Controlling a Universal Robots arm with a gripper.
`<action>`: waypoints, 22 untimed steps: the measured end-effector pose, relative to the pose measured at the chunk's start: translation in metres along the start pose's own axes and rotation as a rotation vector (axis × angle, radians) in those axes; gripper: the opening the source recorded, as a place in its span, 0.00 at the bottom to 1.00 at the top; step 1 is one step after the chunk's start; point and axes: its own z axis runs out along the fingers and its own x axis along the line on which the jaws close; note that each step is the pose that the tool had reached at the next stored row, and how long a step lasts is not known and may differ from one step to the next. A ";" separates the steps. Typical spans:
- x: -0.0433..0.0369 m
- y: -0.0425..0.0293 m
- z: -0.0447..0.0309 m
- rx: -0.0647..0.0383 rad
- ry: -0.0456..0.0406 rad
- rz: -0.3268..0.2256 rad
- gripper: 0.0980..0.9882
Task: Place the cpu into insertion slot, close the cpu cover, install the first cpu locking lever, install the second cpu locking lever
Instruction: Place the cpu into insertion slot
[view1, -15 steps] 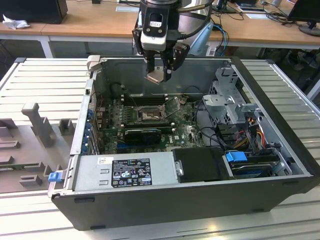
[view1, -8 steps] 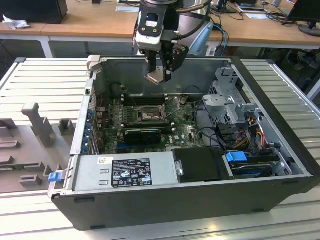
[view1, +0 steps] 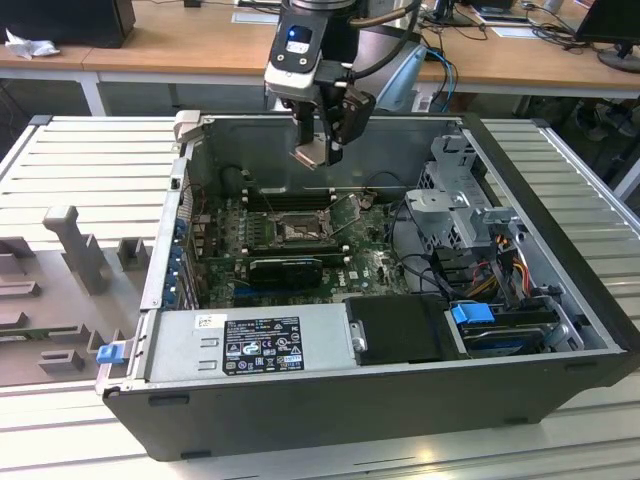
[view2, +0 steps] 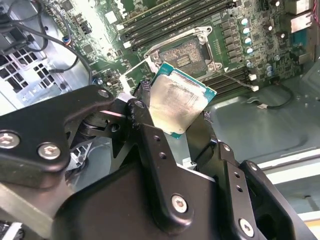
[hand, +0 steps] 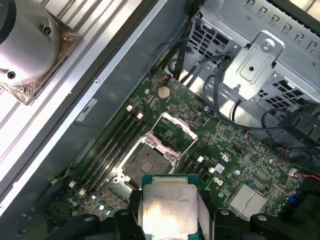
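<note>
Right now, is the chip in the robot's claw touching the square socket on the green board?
Apart. In the exterior view the gripper holds the cpu high above the open case, with clear air down to the insertion slot.

The cpu (hand: 169, 210) — lower edge cropped (first wrist view)

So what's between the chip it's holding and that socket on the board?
Nothing but air. In the exterior view the gripper holds the cpu above the insertion slot; in the first wrist view the cpu cover stands raised off the slot.
</note>
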 end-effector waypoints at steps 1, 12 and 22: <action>0.0001 0.0001 0.0001 0.000 -0.0009 0.008 0.48; 0.0001 -0.0001 0.0013 0.000 -0.0110 0.122 0.48; 0.0001 -0.0003 0.0043 -0.001 -0.0282 0.321 0.48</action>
